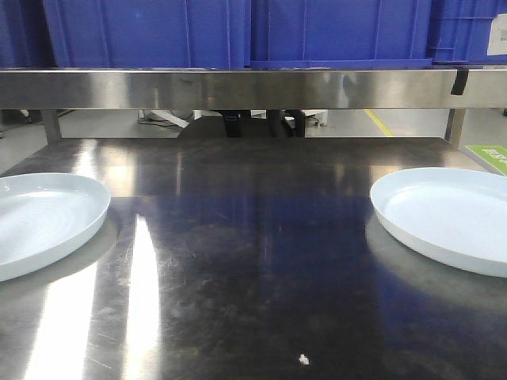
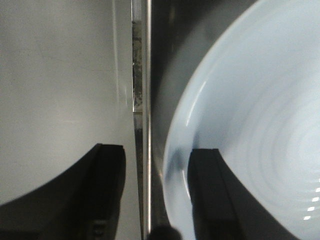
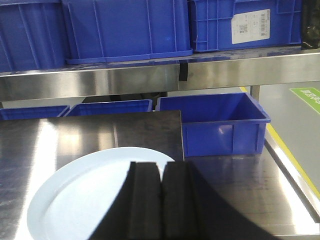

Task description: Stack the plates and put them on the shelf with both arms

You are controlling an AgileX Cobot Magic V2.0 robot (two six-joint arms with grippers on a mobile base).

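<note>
Exterior front-facing view: the left plate (image 1: pixel 43 218) lay at about 8 o'clock on the dark scratched tabletop (image 1: pixel 253 261), cut off by the frame edge. A small white speck (image 1: pixel 303 359) sat near 6 o'clock. The right plate (image 1: pixel 451 218) lay at about 4 o'clock, well apart from its twin, so the two were not stacked. At 12 o'clock the shelf (image 1: pixel 238 89) ran across as a brushed-metal rail, with blue crates (image 1: pixel 158 32) standing on it and a strip of black tape (image 1: pixel 459 81) toward 2 o'clock. Neither arm showed in this view. In the left wrist-mounted view, the left gripper (image 2: pixel 156 155) had its fingers (image 2: pixel 210 190) spread wide. One finger hung at 7 o'clock over a pale grey surface beyond the table edge, and the other at 5 o'clock over the rim of the left plate; whether it touched could not be told. In the right wrist-mounted view, the right gripper (image 3: pixel 161 166) had its two pads pressed together and held nothing. It sat at 6 o'clock over the near edge of the right plate, and an open blue bin (image 3: pixel 220 120) stood at 2 o'clock.
</note>
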